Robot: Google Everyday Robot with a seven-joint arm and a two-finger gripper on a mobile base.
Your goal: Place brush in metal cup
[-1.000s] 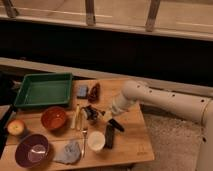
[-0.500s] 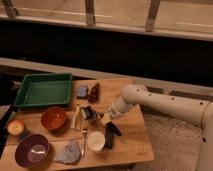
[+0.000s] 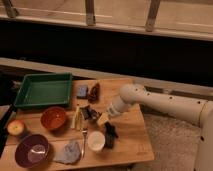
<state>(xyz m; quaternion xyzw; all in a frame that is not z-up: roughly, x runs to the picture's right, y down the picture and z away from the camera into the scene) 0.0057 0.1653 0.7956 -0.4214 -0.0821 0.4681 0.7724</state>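
One gripper, at the end of a white arm reaching in from the right, low over the wooden table, just right of the white cup; whether its jaws are open or closed cannot be told. Brush: cannot be picked out. Metal cup: small dark shape (indistinct) up and left of the white cup, beyond the fork. Left of the white cup: grey cloth, purple bowl, apple. Up-left: orange-brown bowl, green tray. Behind: blue sponge.
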